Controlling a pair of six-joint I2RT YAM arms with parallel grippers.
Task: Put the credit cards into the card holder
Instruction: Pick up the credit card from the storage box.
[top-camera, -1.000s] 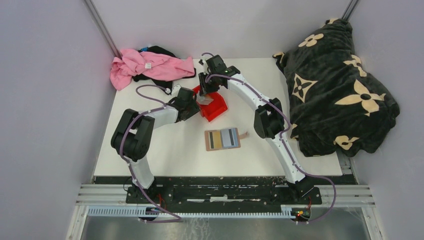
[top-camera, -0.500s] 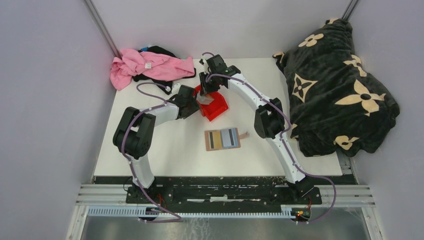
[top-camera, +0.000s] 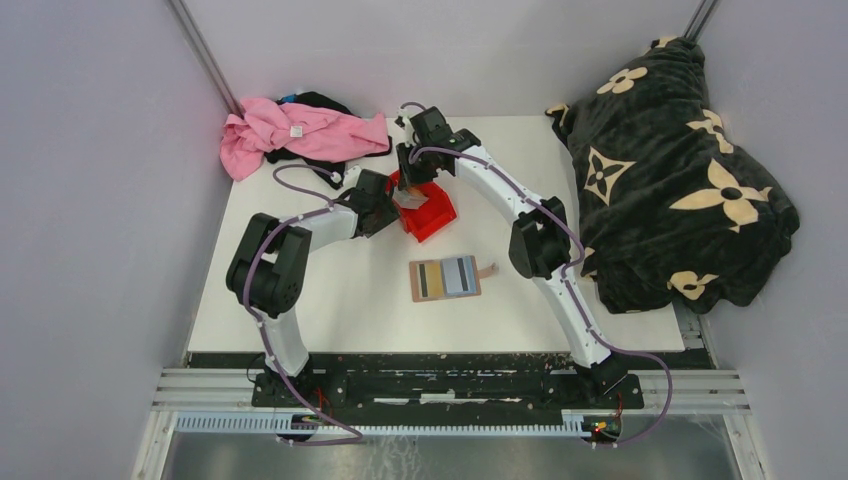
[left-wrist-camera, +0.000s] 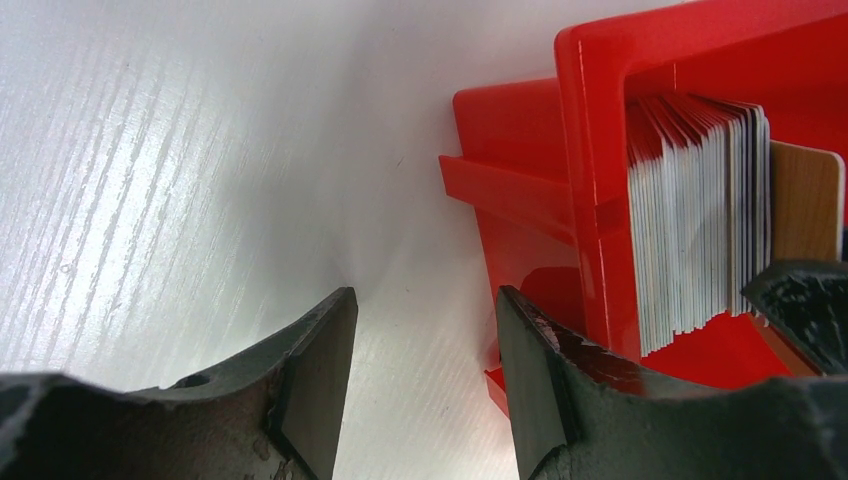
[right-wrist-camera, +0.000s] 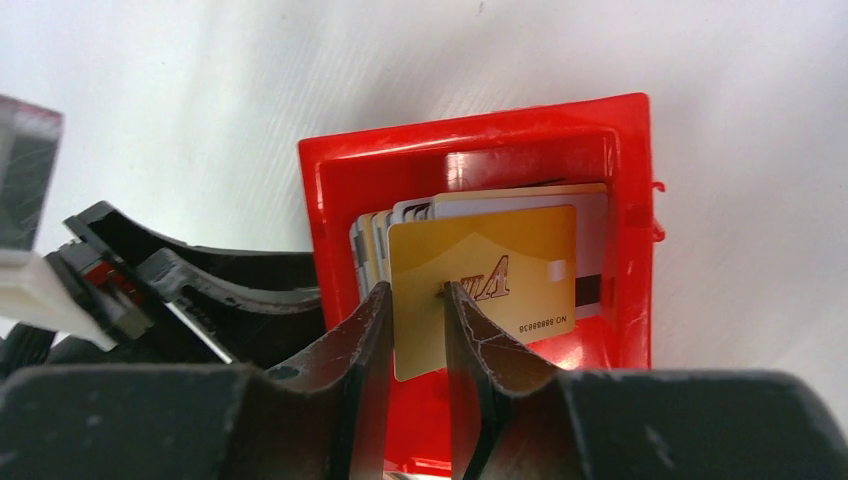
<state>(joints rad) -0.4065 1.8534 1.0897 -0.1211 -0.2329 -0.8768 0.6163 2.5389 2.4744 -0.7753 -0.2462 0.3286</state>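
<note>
Two cards show in the open card holder (top-camera: 445, 278), flat on the tabletop (top-camera: 330, 290). Beyond, the left end effector (left-wrist-camera: 420, 390), fingers apart, sits just beside the red bin (right-wrist-camera: 470, 125) of credit cards (left-wrist-camera: 690, 230). The right end effector (right-wrist-camera: 418, 340) is nearly closed at the gold card (right-wrist-camera: 490, 280); it does not grip yet.

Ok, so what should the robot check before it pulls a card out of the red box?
1. Right gripper lined up on the gold card: ok, its fingers sit right at the card.
2. Card really pinched: not yet, a gap still shows between the fingers.
3. Left gripper steadying the red bin: not ok, it is open, with only table between its fingers.
4. Card holder lying open on the table: ok.
5. Free slot in it: cannot tell, too small in the top view.
</note>
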